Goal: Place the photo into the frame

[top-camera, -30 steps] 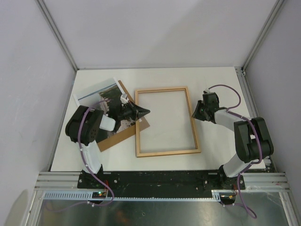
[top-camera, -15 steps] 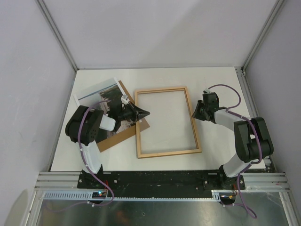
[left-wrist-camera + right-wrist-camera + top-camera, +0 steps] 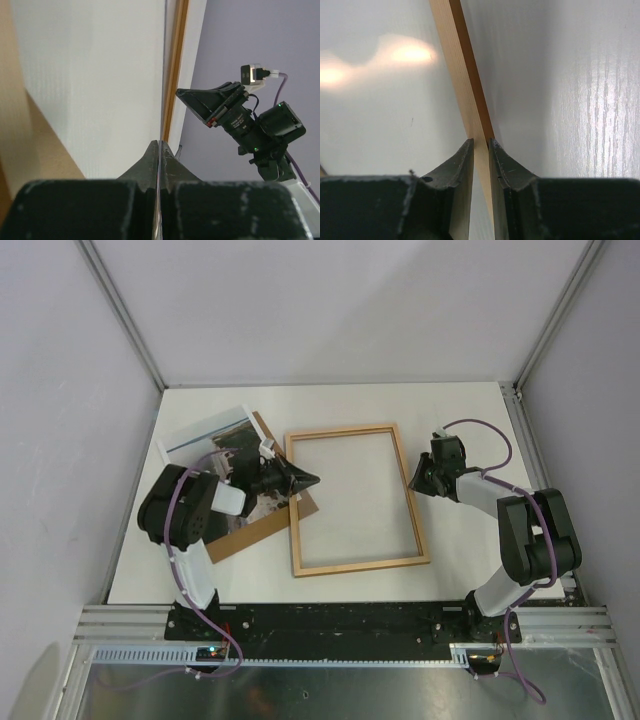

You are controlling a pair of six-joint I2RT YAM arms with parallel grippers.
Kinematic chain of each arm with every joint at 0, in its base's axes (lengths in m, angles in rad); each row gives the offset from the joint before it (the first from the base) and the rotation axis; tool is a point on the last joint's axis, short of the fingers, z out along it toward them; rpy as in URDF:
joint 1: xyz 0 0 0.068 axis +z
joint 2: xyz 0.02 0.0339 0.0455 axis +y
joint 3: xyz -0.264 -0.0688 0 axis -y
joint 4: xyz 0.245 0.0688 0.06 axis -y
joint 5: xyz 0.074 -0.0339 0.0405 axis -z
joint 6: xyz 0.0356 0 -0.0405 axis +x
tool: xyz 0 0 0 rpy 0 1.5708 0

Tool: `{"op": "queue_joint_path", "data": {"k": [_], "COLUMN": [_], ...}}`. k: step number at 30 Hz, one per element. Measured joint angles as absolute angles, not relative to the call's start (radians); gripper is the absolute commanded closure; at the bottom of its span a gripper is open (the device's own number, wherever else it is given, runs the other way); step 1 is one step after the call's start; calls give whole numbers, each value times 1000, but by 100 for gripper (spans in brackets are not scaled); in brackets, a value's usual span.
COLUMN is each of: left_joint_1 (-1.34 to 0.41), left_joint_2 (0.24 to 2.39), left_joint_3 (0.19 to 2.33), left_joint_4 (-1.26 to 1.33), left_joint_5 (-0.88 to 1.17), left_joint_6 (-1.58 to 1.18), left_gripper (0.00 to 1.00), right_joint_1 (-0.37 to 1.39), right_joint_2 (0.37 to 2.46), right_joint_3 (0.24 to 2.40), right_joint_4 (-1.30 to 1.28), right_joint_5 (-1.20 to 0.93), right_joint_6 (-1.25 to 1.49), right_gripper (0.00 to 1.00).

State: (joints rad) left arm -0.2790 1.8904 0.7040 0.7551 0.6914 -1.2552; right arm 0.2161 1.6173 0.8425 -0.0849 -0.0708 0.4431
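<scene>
The frame (image 3: 360, 565) has turned a little on the counter (image 3: 350, 400) since a second ago: its far end has drifted slightly to the left and its near end slightly to the right. Both my arms are almost where they were.

It lies flat in the middle of the counter, paler wood up, with the bare counter showing through its opening. My right gripper (image 3: 413, 483) is clamped on its right rail. In the right wrist view the rail runs straight between my two fingers, and both inner faces touch the wood.

My left gripper (image 3: 305, 478) reaches across the left rail, with its tip just inside the opening. In the left wrist view its fingers are pressed together with only a hairline seam between them. I cannot tell whether anything thin is pinched there.

The photo (image 3: 205, 435) is outside the frame, at the far left of the counter. It lies tilted and is partly hidden under my left arm. Its near part overlaps a brown backing board (image 3: 250, 530), and the right corner of that board runs under the frame's left rail and shows inside the opening.
</scene>
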Motion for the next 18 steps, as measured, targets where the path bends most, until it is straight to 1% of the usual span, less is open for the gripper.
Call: {"op": "queue_joint_path", "data": {"k": [18], "left_joint_1": [-281], "left_joint_2": [1857], "left_joint_3": [758], "left_joint_4": [747], "left_joint_5": [746], "left_joint_6": [-1256], "left_gripper": [100], "right_joint_1": [216], "right_joint_2": [1617], "right_joint_3": [844], "right_joint_4": [-85], "right_joint_5": [-68], "right_joint_6": [443], "right_gripper": [78]}}
